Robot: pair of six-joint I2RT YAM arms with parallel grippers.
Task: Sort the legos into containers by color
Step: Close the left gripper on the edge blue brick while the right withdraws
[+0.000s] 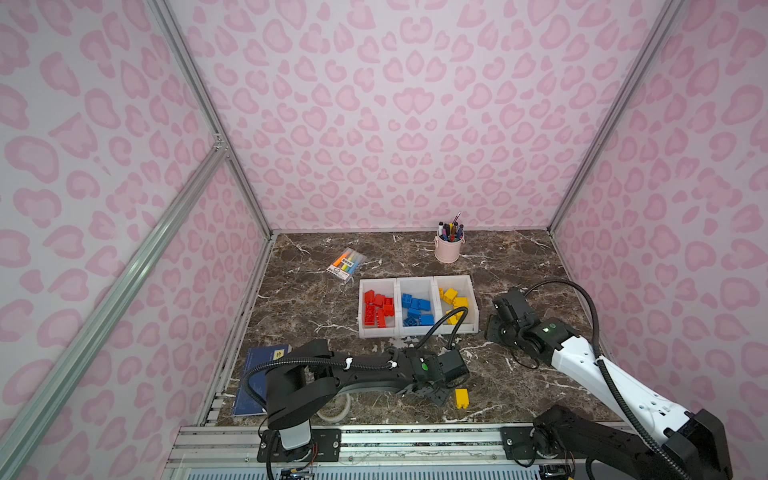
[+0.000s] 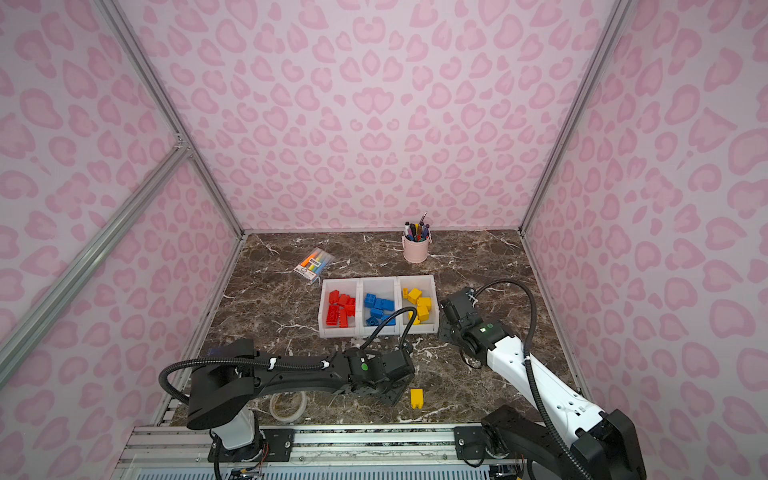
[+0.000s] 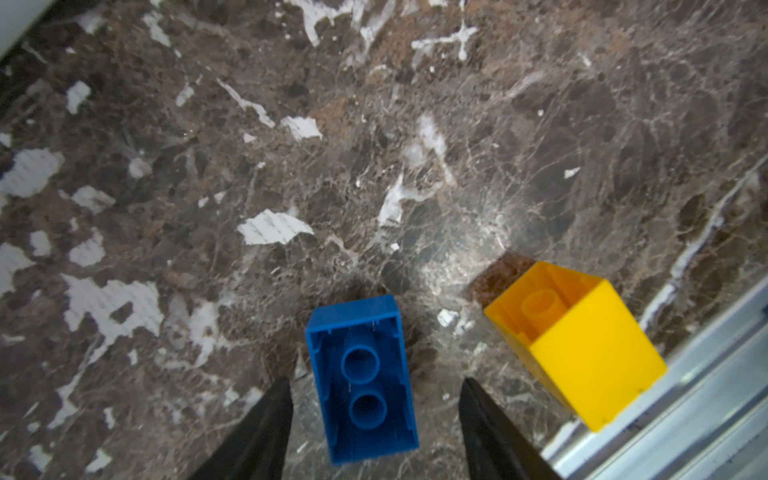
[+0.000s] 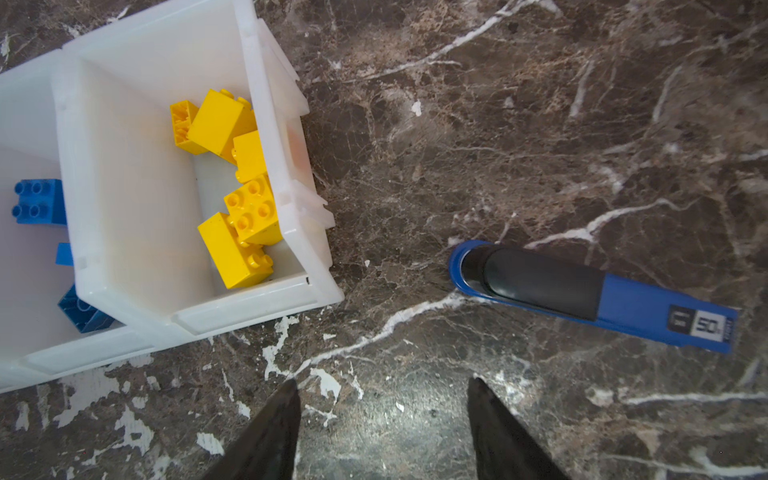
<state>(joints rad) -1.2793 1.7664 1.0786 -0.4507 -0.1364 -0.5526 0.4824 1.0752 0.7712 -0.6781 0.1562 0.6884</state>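
Three containers [image 1: 376,332], one blue lego [image 3: 361,365] ungripped inside parted left tool [image 3: 377,380], one yellow lego [image 1: 461,397] beside, right tool [image 4: 383,380] parted, empty, marbled surface [image 1: 316,307], pink walls [image 1: 415,124].

The left pincer [image 3: 376,380] stands with a gap on either side of the blue brick [image 3: 361,374]. The yellow brick [image 3: 582,345] lies just beside it, near the metal rail [image 3: 706,399], so room is tight on that flank, while the surface [image 3: 374,145] ahead is bare. Ahead of the right pincer [image 4: 384,384] a bare lane runs between the containers [image 4: 291,174] and a blue-and-black tool [image 4: 582,291]; the left arm's cable [image 1: 446,316] loops over the containers' front.
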